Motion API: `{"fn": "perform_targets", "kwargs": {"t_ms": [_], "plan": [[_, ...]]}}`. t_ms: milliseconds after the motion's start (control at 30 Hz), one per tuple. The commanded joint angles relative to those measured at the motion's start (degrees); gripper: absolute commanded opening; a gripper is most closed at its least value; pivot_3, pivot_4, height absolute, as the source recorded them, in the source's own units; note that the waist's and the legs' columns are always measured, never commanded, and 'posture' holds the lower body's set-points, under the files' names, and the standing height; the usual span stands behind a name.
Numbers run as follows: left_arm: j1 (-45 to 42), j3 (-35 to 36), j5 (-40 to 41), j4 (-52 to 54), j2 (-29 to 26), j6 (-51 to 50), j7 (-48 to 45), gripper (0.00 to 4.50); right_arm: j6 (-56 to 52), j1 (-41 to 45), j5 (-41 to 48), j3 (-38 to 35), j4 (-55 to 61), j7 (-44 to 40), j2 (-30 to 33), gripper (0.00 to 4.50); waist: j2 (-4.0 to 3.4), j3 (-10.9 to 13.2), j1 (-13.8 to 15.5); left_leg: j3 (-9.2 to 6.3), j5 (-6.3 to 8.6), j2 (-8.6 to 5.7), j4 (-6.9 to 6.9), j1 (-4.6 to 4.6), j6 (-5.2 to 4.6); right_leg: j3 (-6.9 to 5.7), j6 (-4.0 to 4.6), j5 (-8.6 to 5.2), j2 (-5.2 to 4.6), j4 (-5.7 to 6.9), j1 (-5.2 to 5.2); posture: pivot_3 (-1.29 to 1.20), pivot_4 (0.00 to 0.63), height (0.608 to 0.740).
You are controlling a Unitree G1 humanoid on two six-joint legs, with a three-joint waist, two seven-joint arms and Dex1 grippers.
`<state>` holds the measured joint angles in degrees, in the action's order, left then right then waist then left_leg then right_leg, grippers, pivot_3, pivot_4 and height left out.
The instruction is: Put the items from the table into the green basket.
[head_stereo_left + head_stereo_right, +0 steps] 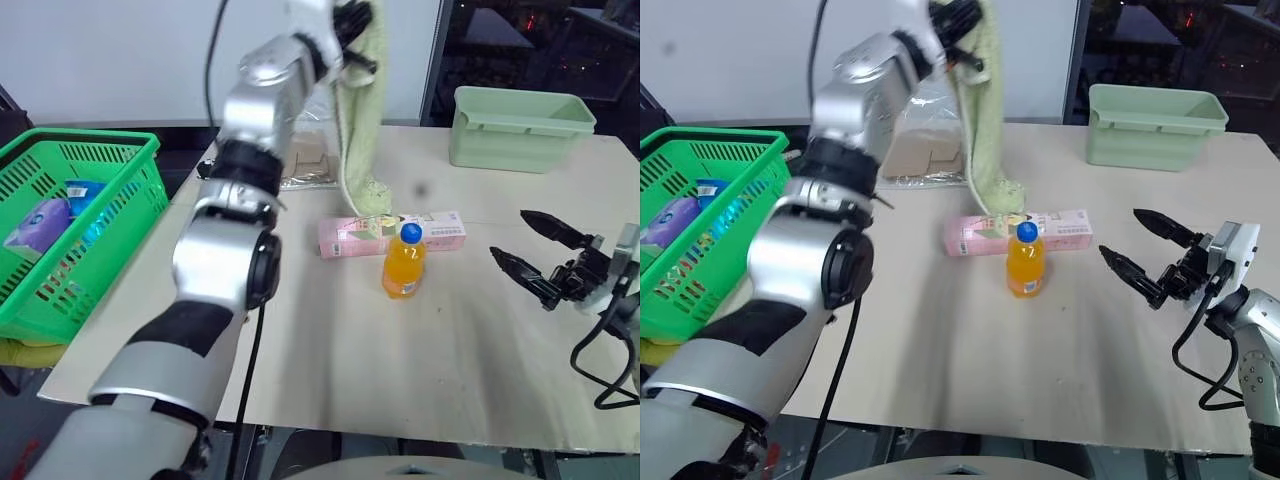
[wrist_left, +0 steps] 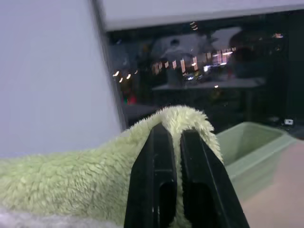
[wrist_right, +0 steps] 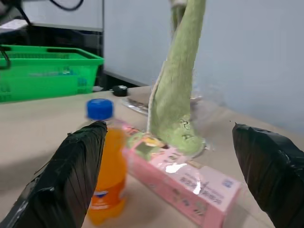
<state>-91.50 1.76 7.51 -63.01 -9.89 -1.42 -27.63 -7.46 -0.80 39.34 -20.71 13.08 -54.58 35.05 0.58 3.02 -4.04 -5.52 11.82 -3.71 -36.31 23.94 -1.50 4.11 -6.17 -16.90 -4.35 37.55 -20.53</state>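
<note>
My left gripper is raised high over the back of the table, shut on a pale green fluffy towel. The towel hangs down, and its lower end touches the table just behind the long pink carton. In the left wrist view the two fingers pinch the towel's fold. An orange-drink bottle with a blue cap stands upright in front of the carton. My right gripper hovers open to the right of the bottle, pointing toward it, nothing between its fingers. The green basket stands at the far left.
The basket holds a purple packet and a blue packet. A pale green solid tub sits at the table's back right. A clear plastic bag lies behind the towel. A cable loops under my right wrist.
</note>
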Motion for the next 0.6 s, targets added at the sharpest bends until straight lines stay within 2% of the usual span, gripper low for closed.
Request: {"fn": "perform_targets", "kwargs": {"t_ms": [33, 200, 333, 500, 600], "plan": [[-3.9, 0.2, -2.5, -5.1, 0.3, 5.8, 1.1, 0.10, 1.8, -0.3, -0.3, -2.0, 1.4, 0.5, -0.3, 4.50, -0.03, 0.0, -0.3, 0.00, 0.00, -0.02, 0.01, 0.00, 0.00, 0.00, -0.03, -0.02, -0.02, 0.03, -0.03, -0.20, 0.000, 0.740], [-4.3, 2.7, -2.8, -6.7, -2.0, 7.1, 8.9, 0.10, 2.0, -1.9, 0.0, -2.3, 3.5, 1.8, -0.9, 4.50, -0.07, 0.0, -2.7, 0.00, 0.00, 0.00, 0.01, -0.01, -0.01, 0.03, -0.06, -0.04, -0.04, 0.27, -0.13, -0.19, 0.000, 0.740], [-5.0, 2.2, -6.6, -5.6, -7.0, 10.7, 17.7, 0.10, 1.8, -0.7, -0.2, -1.0, 2.6, 1.5, -0.8, 4.50, -0.08, 0.0, -4.1, -0.09, -0.01, -0.06, -0.05, -0.10, 0.00, 0.07, -0.08, -0.04, -0.06, 0.41, -0.11, -0.17, 0.000, 0.740], [-5.8, 0.5, -13.1, -3.1, -14.9, 15.6, 28.9, 0.10, 1.2, 1.3, -0.2, 0.1, 1.0, 0.5, -0.6, 4.50, -0.07, 0.0, -4.6, -0.26, -0.02, -0.09, -0.08, -0.12, 0.00, 0.06, -0.07, -0.02, -0.02, 0.45, -0.12, -0.13, 0.000, 0.740], [-5.4, 0.4, -14.0, -3.5, -16.7, 15.4, 29.5, 0.10, 0.9, 2.2, -0.2, 0.8, 0.3, -0.2, -0.6, 4.50, -0.07, 0.0, -4.0, -0.35, -0.02, -0.10, -0.06, -0.11, 0.00, -0.03, -0.06, -0.02, -0.02, 0.44, -0.13, -0.11, 0.000, 0.740]]}}
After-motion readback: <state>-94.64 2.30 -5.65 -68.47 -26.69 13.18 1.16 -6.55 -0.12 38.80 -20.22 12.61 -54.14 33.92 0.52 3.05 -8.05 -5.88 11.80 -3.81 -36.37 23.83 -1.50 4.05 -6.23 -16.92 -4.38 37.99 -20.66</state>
